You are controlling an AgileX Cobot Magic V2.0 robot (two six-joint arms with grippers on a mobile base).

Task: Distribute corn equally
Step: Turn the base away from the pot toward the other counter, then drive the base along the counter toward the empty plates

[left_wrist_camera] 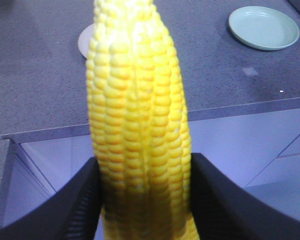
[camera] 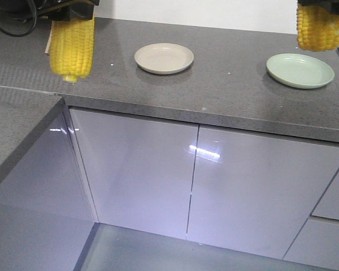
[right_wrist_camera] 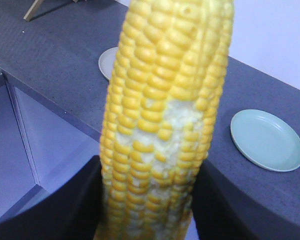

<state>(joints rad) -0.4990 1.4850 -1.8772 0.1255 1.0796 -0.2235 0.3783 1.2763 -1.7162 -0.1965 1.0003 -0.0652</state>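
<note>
Corn cob [camera: 72, 48], whole and bright yellow, hangs clamped in the left claw [left_wrist_camera: 142, 160]; a second yellow cob [camera: 319, 28] hangs clamped in the right claw [right_wrist_camera: 147, 162], both over the grey speckled desk [camera: 226, 96].

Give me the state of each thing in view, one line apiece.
left corn: held aloft, tip down, on no plate.
right corn: held aloft, one patch of kernels pale.
left gripper: shut on left corn.
right gripper: shut on right corn.
beige plate: empty.
green plate: empty.
cabinet doors: closed.
</note>
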